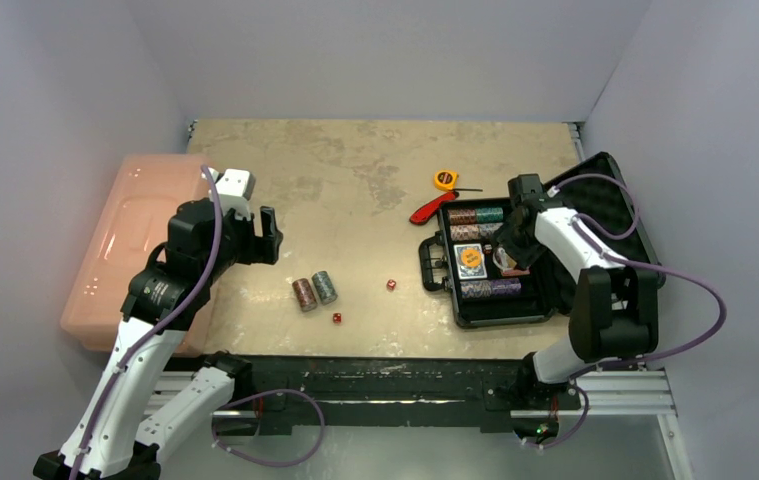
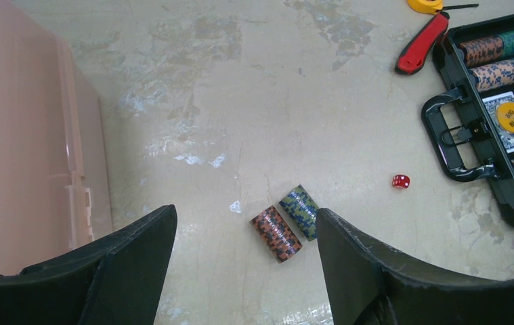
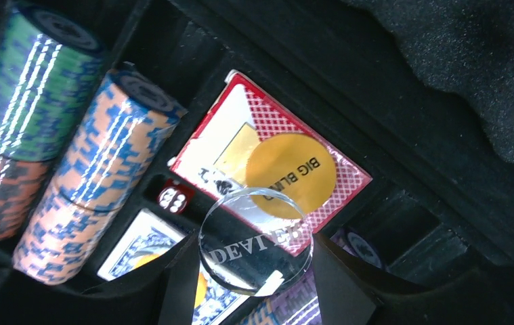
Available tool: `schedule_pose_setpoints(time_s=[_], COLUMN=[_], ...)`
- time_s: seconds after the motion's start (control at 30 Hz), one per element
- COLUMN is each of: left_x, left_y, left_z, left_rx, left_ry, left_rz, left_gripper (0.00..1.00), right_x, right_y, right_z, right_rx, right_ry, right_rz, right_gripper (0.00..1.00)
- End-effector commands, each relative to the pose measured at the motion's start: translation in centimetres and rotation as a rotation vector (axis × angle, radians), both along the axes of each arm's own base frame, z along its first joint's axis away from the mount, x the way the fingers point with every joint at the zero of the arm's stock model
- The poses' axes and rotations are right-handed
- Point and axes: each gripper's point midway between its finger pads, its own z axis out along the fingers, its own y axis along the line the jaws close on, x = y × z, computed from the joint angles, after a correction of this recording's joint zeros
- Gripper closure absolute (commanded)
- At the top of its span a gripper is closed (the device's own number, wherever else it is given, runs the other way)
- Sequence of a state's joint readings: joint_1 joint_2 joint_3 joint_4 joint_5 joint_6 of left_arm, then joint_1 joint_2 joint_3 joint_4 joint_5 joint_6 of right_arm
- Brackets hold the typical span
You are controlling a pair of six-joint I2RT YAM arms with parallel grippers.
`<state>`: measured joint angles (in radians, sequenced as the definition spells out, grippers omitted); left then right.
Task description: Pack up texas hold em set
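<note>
1. Clear disc [image 3: 254, 233], lettered, sits closest to the right wrist lens, pinched across its rim by the right tool [image 3: 257, 277]. Under it, inside the black case [image 3: 403, 196], a red-backed deck [image 3: 206, 145] carries a yellow "BIG BLIND" disc [image 3: 290, 175]. A boxed red die [image 3: 173, 198] lies in a slot just beside that deck. A blue-backed deck [image 3: 139, 250] is at lower left. A green chip roll [image 3: 30, 88] and an orange-blue chip roll [image 3: 105, 149] fill the trays on the left. The foam lid [image 3: 443, 68] is at upper right.

2. Left wrist view: the left tool [image 2: 245, 217] is spread wide over the bench [image 2: 240, 101], gripping nothing. Two loose rolls, a brown roll [image 2: 276, 233] and a green-blue roll [image 2: 301, 212], lie touching side by side. A loose die [image 2: 401, 181] lies between them and the case handle [image 2: 447, 135]. The pink bin [image 2: 30, 135] is at left. A red-handled tool [image 2: 422, 44] and a yellow tape measure [image 2: 424, 5] lie near the case corner.

3. Top view: the case lies open on the right of the bench with its lid tipped back, and the right tool is over the card slots. A second die [image 1: 337, 318] lies near the loose rolls at mid-bench.
</note>
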<state>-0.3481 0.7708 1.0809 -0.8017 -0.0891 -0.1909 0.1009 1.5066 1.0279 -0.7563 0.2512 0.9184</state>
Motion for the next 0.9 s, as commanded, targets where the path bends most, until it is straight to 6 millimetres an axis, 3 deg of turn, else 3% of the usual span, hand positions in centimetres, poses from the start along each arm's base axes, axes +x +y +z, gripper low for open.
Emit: schedule_pose_setpoints(time_s=[0.0,0.5,0.87], left_x=[0.5,0.7,0.7], left_y=[-0.3,-0.4,-0.5], left_z=[0.6,0.3,0.2], left_rx=[-0.011,-0.007,-0.008], left_ry=[-0.029,-0.014,-0.013], left_rz=[-0.008,-0.011,-0.015], left_gripper=[0.26,0.26,0.26], right_x=[0.6,0.5,0.8], right_y=[-0.7,-3.9,-4.1], right_z=[0.1,-1.4,-1.5], right_rx=[-0.014,-0.08,-0.087], right_ry=[-0.018,0.014,0.014], right_rz=[-0.014,-0.071,-0.07], right_gripper=[1.0,1.0,1.0])
